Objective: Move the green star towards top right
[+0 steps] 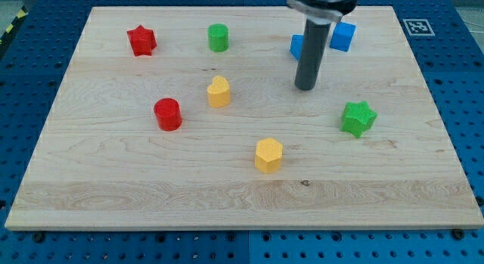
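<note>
1. Camera view: a pale wooden board (98, 188) with visible grain lies on a blue perforated table (30, 60). The small blocks on it look like ridged plastic.
2. Blocks: red star (141, 41), green cylinder (218, 38), red cylinder (168, 114), a yellow heart, yellow hexagon (268, 155), and two blue blocks, one (343, 36) in plain sight, the other (297, 46) partly hidden by the rod.
3. My tip (305, 88) is a bare dark rod end resting on the wood, touching no block.
4. The green star (358, 118) lies toward the view's lower right of my tip, near but apart.
5. Bare wood runs from the star to the board's right edge and upward toward the top-right corner.
</note>
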You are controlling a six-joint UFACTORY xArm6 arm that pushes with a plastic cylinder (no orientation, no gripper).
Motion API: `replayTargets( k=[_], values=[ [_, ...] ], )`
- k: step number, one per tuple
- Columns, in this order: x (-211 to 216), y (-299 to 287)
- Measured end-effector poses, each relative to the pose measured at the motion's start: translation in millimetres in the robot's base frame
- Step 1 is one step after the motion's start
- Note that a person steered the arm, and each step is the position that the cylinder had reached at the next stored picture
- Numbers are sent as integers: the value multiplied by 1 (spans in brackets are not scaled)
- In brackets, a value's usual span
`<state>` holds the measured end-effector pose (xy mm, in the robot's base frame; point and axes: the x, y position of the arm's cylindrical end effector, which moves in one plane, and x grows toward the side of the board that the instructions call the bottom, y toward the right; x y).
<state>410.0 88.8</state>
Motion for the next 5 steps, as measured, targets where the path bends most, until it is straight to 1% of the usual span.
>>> replayTargets(
  k=[1, 2, 3, 4, 5],
  values=[
    [44, -7],
    [86, 24],
    [98, 72],
    [77, 84],
    [73, 85]
  ],
)
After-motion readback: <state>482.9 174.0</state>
